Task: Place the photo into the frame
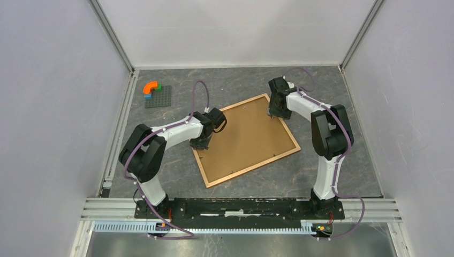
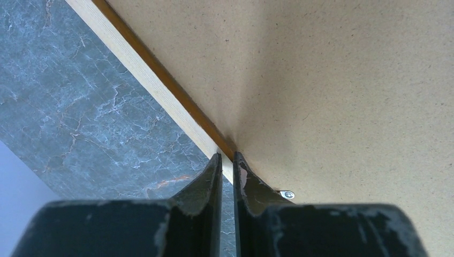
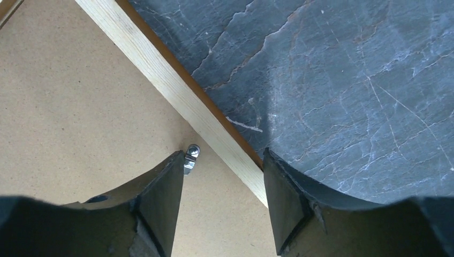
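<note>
Top external view: frame (image 1: 254, 167) lies mid-tabletop (image 1: 241, 85); left gripper (image 1: 201, 143) clenched at its left edge, right gripper (image 1: 273, 113) released, straddling its right edge.

Bright, even light from above. Beside the frame (image 1: 254, 167), shadows fall soft and grey (clearest in the wrist views); its wood grain is sharp there.

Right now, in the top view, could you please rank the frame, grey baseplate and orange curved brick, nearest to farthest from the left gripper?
1. The frame: its left edge lies at the left gripper.
2. The grey baseplate: toward the far left.
3. The orange curved brick: on that baseplate's far-left corner.
</note>
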Controlling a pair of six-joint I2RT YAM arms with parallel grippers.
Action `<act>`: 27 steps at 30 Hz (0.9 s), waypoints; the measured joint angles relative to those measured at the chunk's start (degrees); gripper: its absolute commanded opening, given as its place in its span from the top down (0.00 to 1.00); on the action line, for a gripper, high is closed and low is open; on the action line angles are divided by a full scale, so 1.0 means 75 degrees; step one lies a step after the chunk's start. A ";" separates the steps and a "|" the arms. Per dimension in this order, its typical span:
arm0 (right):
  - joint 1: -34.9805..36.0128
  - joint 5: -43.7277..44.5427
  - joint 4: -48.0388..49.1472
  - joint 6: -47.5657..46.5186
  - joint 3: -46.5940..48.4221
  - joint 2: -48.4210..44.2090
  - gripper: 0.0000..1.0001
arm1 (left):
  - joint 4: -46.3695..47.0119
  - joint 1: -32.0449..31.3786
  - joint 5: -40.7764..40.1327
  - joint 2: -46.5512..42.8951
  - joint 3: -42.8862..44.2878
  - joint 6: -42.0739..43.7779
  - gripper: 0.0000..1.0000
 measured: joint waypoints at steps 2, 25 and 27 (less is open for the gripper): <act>0.0012 -0.0006 -0.0006 -0.0114 0.0026 0.0012 0.43 | 0.0000 0.0000 -0.0003 0.0000 0.0003 0.0000 0.98; 0.0047 0.0000 0.0839 -0.2687 -0.0300 -0.0090 0.89 | 0.0035 0.0000 -0.0041 0.0000 0.0017 0.0003 0.98; 0.0047 -0.0052 0.0927 -0.2984 -0.0361 -0.0122 0.88 | 0.0035 0.0000 -0.0047 0.0000 0.0017 0.0003 0.98</act>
